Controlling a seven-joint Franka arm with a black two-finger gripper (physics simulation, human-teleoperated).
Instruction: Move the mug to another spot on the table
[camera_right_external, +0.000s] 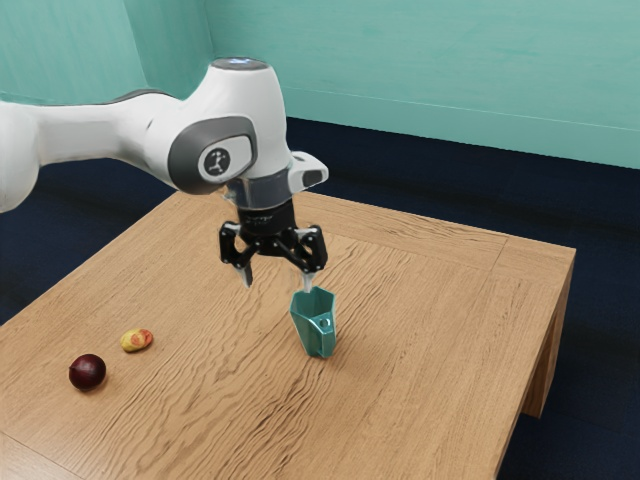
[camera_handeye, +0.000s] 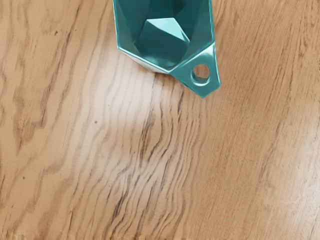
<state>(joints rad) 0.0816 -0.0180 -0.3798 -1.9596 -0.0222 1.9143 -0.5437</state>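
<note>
Gripper (camera_right_external: 277, 274) hung spread apart over the mug (camera_right_external: 315, 328) rim.
Mug looked rigid, light and slick; you'd best pinch its wall, clear of the handle (camera_handeye: 202, 89).

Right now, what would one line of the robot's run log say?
phase: pre-grasp | teal angular mug: on wooden table | jaws: open, just above mug's rim | grip: none

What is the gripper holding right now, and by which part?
Nothing. The gripper stands open above the mug, with one finger at its rim.
</note>
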